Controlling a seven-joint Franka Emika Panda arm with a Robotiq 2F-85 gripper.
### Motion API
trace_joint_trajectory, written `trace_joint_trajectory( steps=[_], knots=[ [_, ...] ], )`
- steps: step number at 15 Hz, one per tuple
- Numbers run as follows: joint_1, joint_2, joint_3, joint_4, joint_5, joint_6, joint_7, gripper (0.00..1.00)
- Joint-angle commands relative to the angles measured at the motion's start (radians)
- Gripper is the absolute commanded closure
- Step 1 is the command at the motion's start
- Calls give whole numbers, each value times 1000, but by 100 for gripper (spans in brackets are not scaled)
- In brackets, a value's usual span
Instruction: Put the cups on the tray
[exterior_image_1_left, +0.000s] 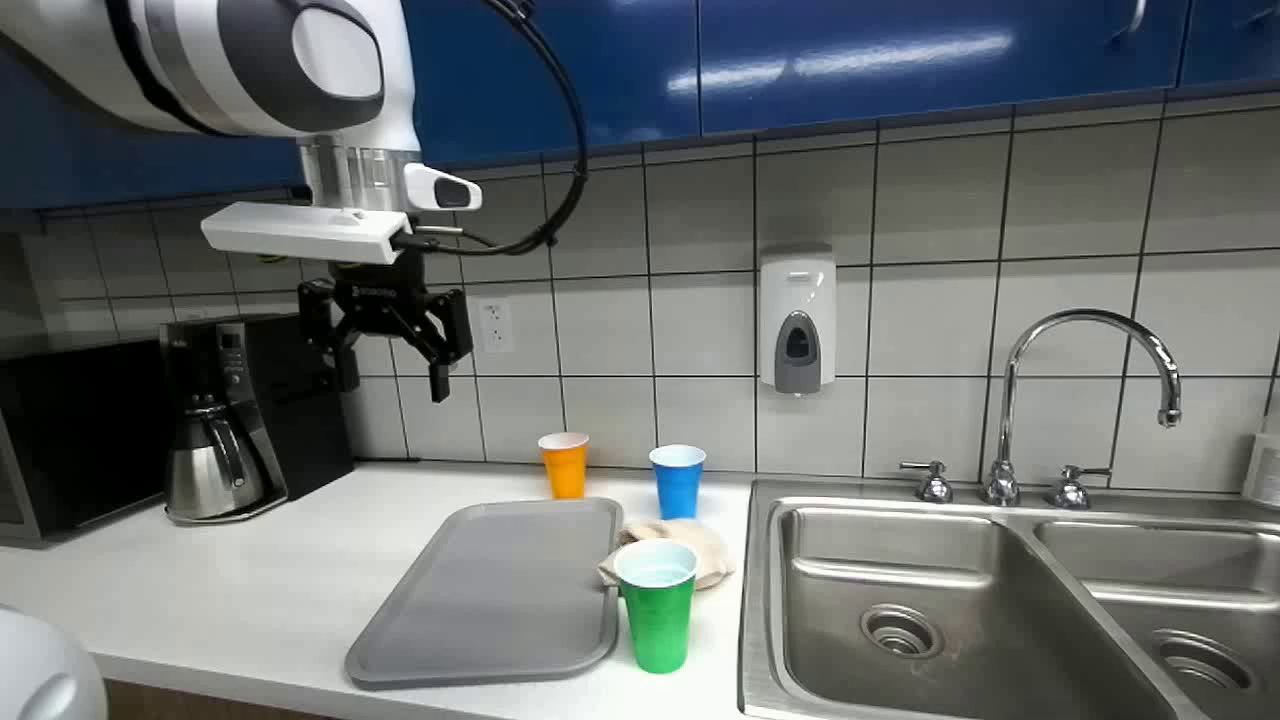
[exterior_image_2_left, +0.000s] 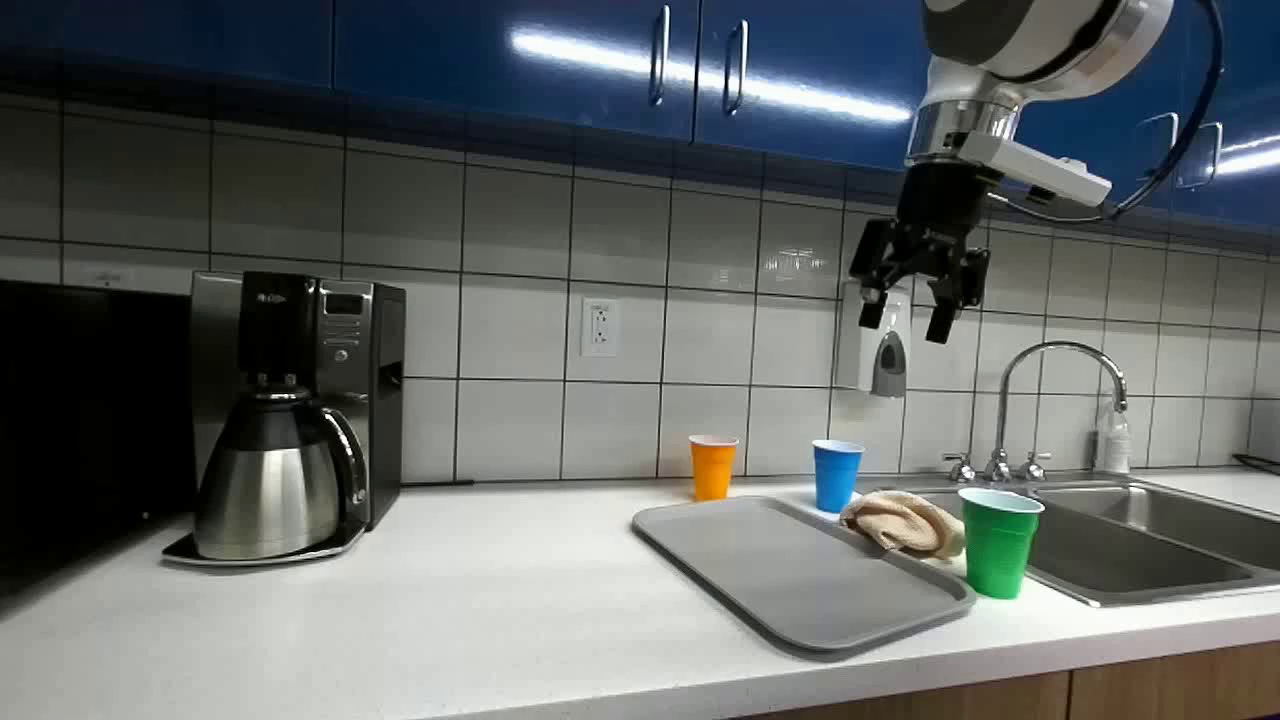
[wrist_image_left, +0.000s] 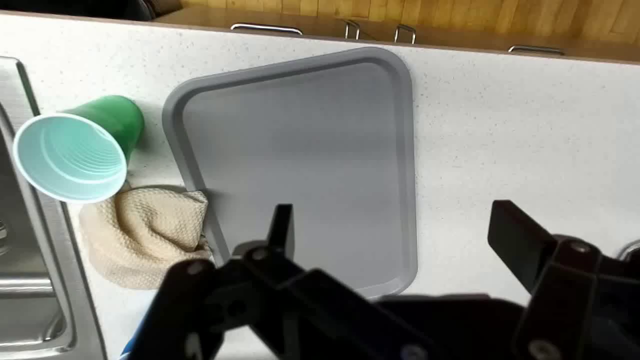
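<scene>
The grey tray (exterior_image_1_left: 500, 590) lies bare on the counter and shows in an exterior view (exterior_image_2_left: 800, 570) and the wrist view (wrist_image_left: 300, 140). The orange cup (exterior_image_1_left: 565, 472) (exterior_image_2_left: 713, 470) stands upright behind it, near the wall. The blue cup (exterior_image_1_left: 678, 488) (exterior_image_2_left: 836, 480) stands upright at its far sink-side corner; only a blue sliver (wrist_image_left: 131, 346) shows in the wrist view. The larger green cup (exterior_image_1_left: 658, 620) (exterior_image_2_left: 998, 550) (wrist_image_left: 112, 117) stands upright beside its near sink-side edge. The orange cup is hidden in the wrist view. My gripper (exterior_image_1_left: 394, 378) (exterior_image_2_left: 906, 318) (wrist_image_left: 392, 225) is open, empty, high above the counter.
A beige cloth (exterior_image_1_left: 705, 550) (exterior_image_2_left: 905, 522) (wrist_image_left: 150, 225) lies against the tray edge between blue and green cups. A steel sink (exterior_image_1_left: 757, 600) with a tall faucet (exterior_image_1_left: 1010, 400) is beside them. A coffee maker with pot (exterior_image_2_left: 280, 490), a wall soap dispenser (exterior_image_1_left: 797, 320) and overhead blue cabinets (exterior_image_2_left: 500, 80) are around.
</scene>
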Motion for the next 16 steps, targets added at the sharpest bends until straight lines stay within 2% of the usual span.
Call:
trace_joint_trajectory(
  steps=[1,16],
  knots=[
    [-8,2,7,2,5,-3,-4,0],
    [-7,0,16,-9,-3,9,-2,0]
  ],
)
